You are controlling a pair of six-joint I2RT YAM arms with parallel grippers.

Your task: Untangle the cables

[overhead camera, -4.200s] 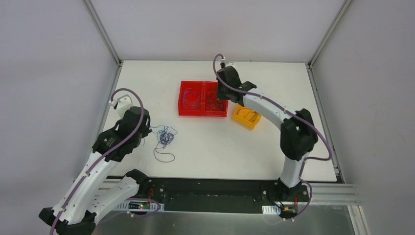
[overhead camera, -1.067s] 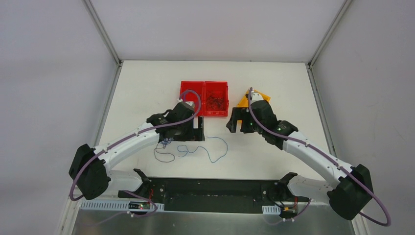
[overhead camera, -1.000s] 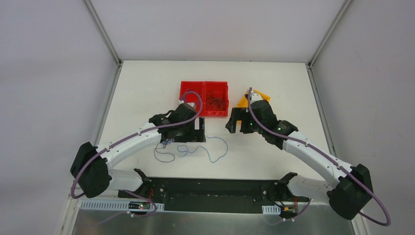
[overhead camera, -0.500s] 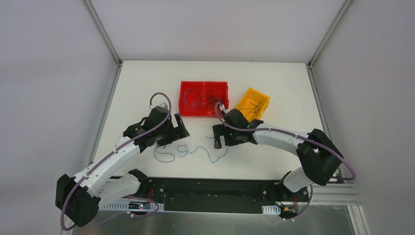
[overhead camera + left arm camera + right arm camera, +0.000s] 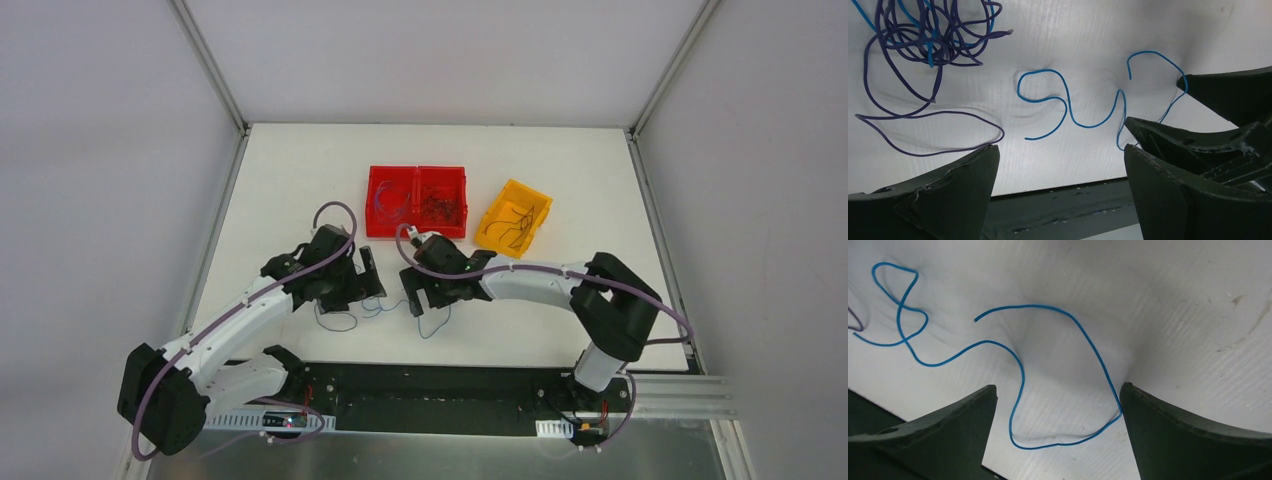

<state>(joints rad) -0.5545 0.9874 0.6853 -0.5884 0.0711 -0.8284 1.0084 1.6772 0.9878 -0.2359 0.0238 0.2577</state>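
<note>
Right claw: fingers spread wide, gripping nothing, positioned low over the flat white bench near the middle of its near edge. A thin blue flexible wire lies loose on the bench directly between the fingers, and one loop reaches the right finger. The wire's long axis runs roughly parallel to the near edge, toward the left claw, which is also spread and empty. The left claw is nearer the knotted bundle of thin purple and blue wires, which lies apart from the loose wire, toward the left edge. Judgement: the right claw is better placed to close on the wire's right end.
</note>
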